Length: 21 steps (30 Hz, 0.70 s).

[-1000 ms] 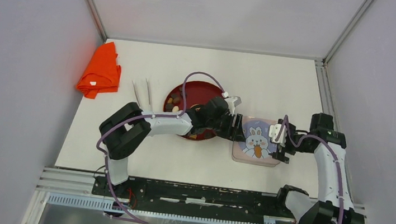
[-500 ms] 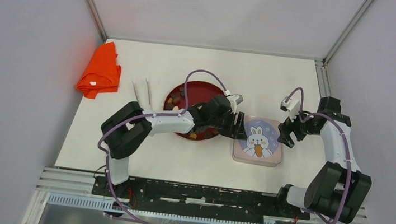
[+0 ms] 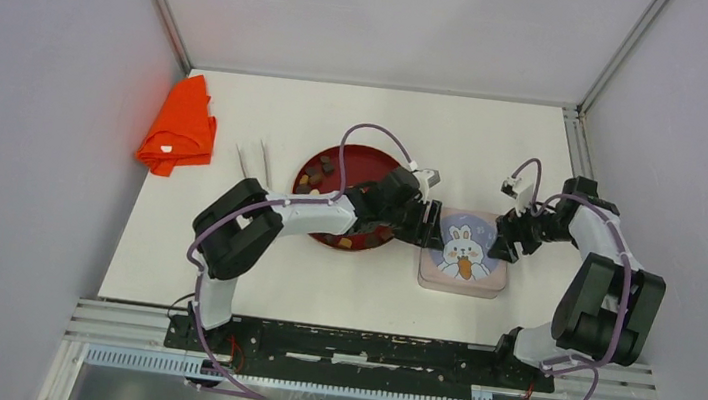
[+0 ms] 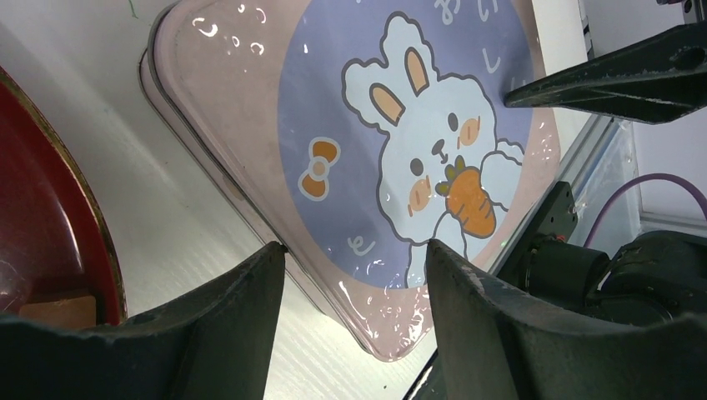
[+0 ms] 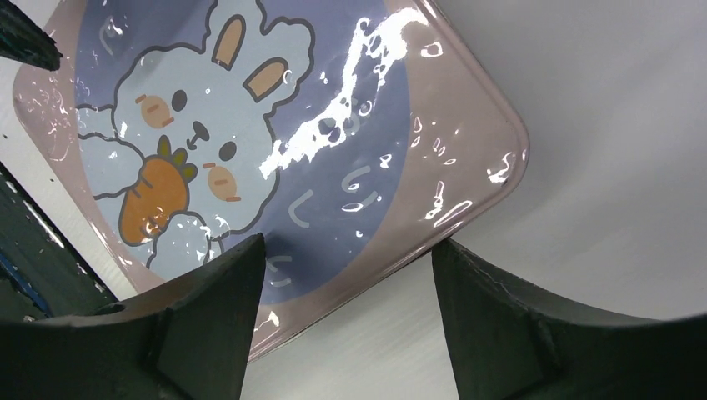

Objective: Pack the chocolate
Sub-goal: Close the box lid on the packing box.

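Chocolate looks small, light and easily crushed; I'd pinch each piece gently by its sides. My left tool and right tool both stand open.

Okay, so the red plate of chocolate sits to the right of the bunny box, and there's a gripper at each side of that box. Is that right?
Not quite. The red plate holding the chocolate sits to the left of the bunny box, not the right; the top view shows it. The rest holds: the left gripper and right gripper flank the box.
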Tool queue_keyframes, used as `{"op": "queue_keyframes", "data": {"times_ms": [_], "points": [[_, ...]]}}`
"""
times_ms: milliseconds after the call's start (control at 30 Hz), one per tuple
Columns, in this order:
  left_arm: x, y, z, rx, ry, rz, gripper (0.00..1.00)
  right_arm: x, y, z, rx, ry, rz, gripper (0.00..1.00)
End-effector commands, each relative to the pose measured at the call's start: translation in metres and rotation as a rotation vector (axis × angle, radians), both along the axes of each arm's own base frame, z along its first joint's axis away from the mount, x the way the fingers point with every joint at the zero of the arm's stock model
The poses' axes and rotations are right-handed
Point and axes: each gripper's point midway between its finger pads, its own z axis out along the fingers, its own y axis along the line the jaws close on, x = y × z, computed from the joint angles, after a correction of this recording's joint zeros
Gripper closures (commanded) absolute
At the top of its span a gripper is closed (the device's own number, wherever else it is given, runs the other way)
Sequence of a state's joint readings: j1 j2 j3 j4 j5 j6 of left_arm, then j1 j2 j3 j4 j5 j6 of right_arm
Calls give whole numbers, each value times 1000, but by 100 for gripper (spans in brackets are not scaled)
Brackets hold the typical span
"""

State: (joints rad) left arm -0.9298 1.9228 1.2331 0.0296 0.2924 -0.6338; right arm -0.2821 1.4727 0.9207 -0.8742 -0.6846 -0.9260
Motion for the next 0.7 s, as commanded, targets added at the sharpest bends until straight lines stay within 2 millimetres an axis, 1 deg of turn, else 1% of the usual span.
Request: {"op": "queue_keyframes", "data": {"times_ms": [0,133,200,333,367,433,533,667], "points": [[9,-14,15,-18,-67,-41,31,7,3,-4,32,17,-13,27],[14,-18,15,-18,-74,-48,31,6,6,-7,53,46,-14,37],[15,-16,11,-1,-61,-47,31,5,7,-9,63,58,-11,40],[19,-15,11,0,-59,-44,31,8,12,-11,81,72,-8,48],[19,-15,11,1,-58,-45,31,9,14,-12,83,74,-6,49],[19,-14,12,2,-59,-44,31,11,18,-12,85,73,-1,48],[20,-12,14,6,-63,-42,31,13,18,-11,82,65,-5,40],[22,-7,15,17,-74,-31,31,21,10,-2,38,22,-11,29]]}}
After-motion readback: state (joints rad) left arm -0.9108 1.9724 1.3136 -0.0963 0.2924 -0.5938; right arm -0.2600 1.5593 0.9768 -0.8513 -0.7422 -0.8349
